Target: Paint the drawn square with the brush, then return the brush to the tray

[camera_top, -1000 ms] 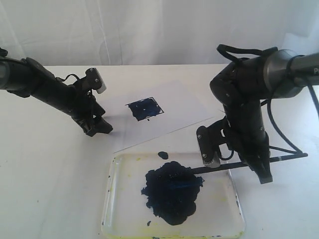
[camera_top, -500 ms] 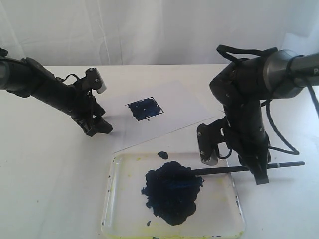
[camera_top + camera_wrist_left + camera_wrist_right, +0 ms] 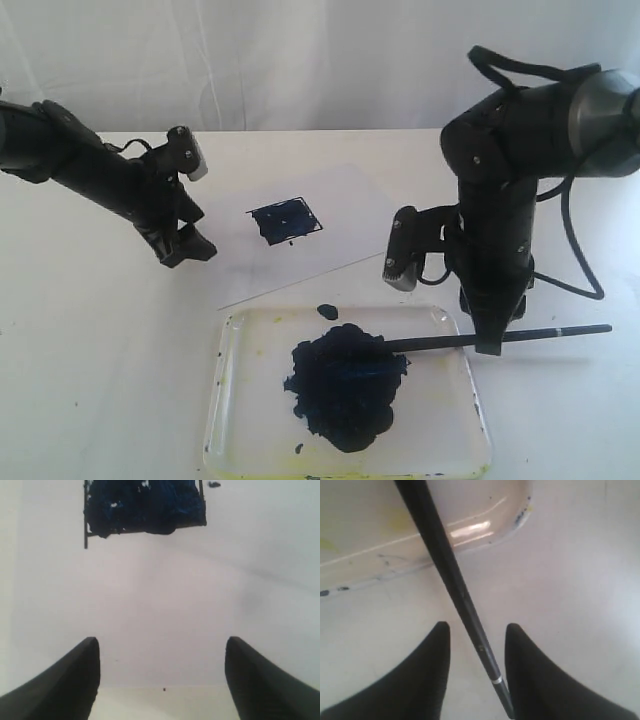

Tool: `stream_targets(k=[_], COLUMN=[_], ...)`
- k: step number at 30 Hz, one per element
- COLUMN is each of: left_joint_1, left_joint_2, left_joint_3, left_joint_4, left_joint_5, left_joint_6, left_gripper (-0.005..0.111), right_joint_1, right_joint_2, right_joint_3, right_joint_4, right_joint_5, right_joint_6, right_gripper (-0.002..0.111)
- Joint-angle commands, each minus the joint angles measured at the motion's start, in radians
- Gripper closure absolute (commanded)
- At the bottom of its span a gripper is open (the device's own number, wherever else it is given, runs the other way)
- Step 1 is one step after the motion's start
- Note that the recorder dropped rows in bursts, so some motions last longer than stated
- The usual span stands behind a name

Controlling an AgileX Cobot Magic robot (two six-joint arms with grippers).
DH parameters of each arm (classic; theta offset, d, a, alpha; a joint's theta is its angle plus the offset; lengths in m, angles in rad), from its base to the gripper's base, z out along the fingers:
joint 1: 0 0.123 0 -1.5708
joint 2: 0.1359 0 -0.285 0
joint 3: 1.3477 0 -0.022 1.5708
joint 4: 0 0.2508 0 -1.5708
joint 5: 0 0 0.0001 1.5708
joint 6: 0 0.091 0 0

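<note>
The drawn square (image 3: 285, 220), filled dark blue, sits on the white paper sheet (image 3: 350, 205); the left wrist view also has the square (image 3: 145, 507). The brush (image 3: 560, 331) lies with its tip in the paint blob (image 3: 345, 385) of the clear tray (image 3: 240, 400), its handle crossing the tray's right rim onto the table. My right gripper (image 3: 488, 343) hangs open just over the handle; the brush (image 3: 440, 545) passes between its fingers without being clamped, just right of the tray rim (image 3: 470, 530). My left gripper (image 3: 190, 248) is open and holds nothing at the paper's left edge (image 3: 162, 640).
A small paint spot (image 3: 327, 311) lies on the tray's back rim. The right arm's cable (image 3: 575, 270) loops to the right. A white curtain backs the table.
The right gripper lowered the brush onto the tray, opened and rose a little; the brush now lies flatter. The left arm rose slightly.
</note>
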Motion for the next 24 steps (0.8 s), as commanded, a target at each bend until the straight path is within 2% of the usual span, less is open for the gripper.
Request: stream_targets(k=[1, 2, 4, 5, 6, 7, 8, 9, 10, 11, 12, 14, 17, 20, 24], left_joint_1=[-0.005, -0.005, -0.005, -0.005, -0.005, -0.005, -0.005, -0.005, -0.005, -0.005, -0.005, -0.005, 0.009, 0.092, 0.158], left_joint_2=[-0.070, -0.083, -0.116, -0.139, -0.152, -0.176, -0.190, -0.219, -0.234, -0.262, -0.284, -0.319, -0.363, -0.425, -0.509], left_joint_3=[0.006, 0.006, 0.006, 0.006, 0.006, 0.006, 0.006, 0.006, 0.006, 0.006, 0.006, 0.006, 0.039, 0.146, 0.282], left_joint_4=[-0.044, -0.062, -0.075, -0.075, -0.071, -0.041, -0.002, 0.097, 0.163, 0.326, 0.447, 0.598, 0.638, 0.636, 0.647], left_joint_5=[0.015, 0.015, 0.033, 0.077, 0.104, 0.155, 0.185, 0.231, 0.260, 0.321, 0.379, 0.498, 0.616, 0.623, 0.599], left_joint_6=[0.003, 0.003, -0.081, -0.193, -0.263, -0.397, -0.482, -0.644, -0.740, -0.916, -1.080, -1.292, -1.386, -1.459, -1.452], left_gripper=[0.035, 0.037, 0.053, 0.068, 0.078, 0.097, 0.107, 0.107, 0.107, 0.107, 0.107, 0.107, 0.107, 0.107, 0.107], right_joint_1=[-0.036, -0.047, -0.073, -0.090, -0.102, -0.127, -0.144, -0.180, -0.203, -0.247, -0.287, -0.354, -0.441, -0.505, -0.505], right_joint_2=[-0.034, -0.037, -0.039, -0.039, -0.039, -0.043, -0.047, -0.059, -0.066, -0.081, -0.093, -0.108, -0.130, -0.183, -0.287], right_joint_3=[0.004, 0.004, 0.004, 0.004, 0.004, 0.004, 0.004, 0.004, 0.004, 0.004, 0.004, 0.004, 0.052, 0.174, 0.224], right_joint_4=[0.129, 0.163, 0.227, 0.233, 0.233, 0.233, 0.233, 0.234, 0.243, 0.275, 0.308, 0.367, 0.373, 0.374, 0.374], right_joint_5=[-0.048, -0.063, -0.093, -0.084, -0.079, -0.071, -0.071, -0.086, -0.096, -0.101, -0.103, -0.083, -0.091, -0.157, -0.161], right_joint_6=[0.023, 0.039, 0.122, 0.191, 0.225, 0.289, 0.336, 0.437, 0.482, 0.529, 0.531, 0.566, 0.570, 0.571, 0.524], right_gripper=[0.073, 0.073, 0.076, 0.083, 0.089, 0.103, 0.109, 0.108, 0.108, 0.108, 0.108, 0.108, 0.108, 0.108, 0.108])
